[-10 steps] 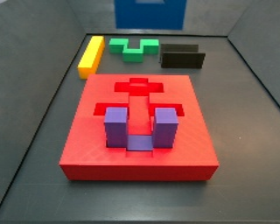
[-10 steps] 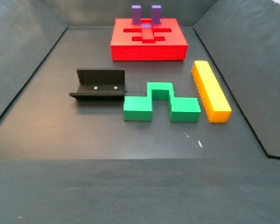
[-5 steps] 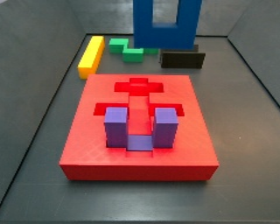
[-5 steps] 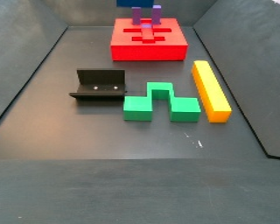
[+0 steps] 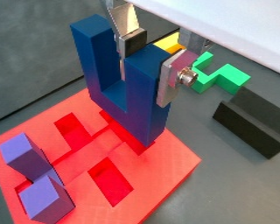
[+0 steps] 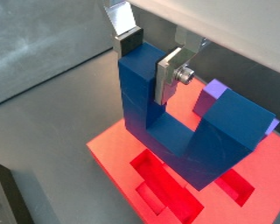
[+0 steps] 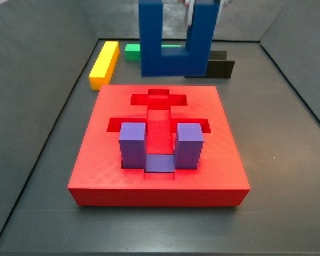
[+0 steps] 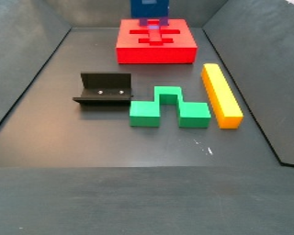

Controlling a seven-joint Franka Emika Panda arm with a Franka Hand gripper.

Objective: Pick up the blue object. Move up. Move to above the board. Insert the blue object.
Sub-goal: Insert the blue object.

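My gripper (image 5: 152, 63) is shut on one upright prong of the deep blue U-shaped object (image 5: 125, 87), prongs up; both wrist views show this, with the gripper (image 6: 150, 59) on the blue object (image 6: 166, 114). In a side view the blue object (image 7: 174, 50) hangs over the far end of the red board (image 7: 109, 170), with the gripper (image 7: 203, 10) on its right prong. It also shows at the top edge of a side view (image 8: 150, 9), above the board (image 8: 156, 53). The board (image 5: 143, 175) lies below it, with open recesses (image 5: 78, 131).
A purple U-shaped block (image 7: 163, 145) stands in the board's near recess. A yellow bar (image 8: 220, 92), a green block (image 8: 171, 107) and the fixture (image 8: 103, 90) lie on the floor beyond the board. Grey walls enclose the floor.
The gripper has come straight down with the blue object. Nothing else has moved.
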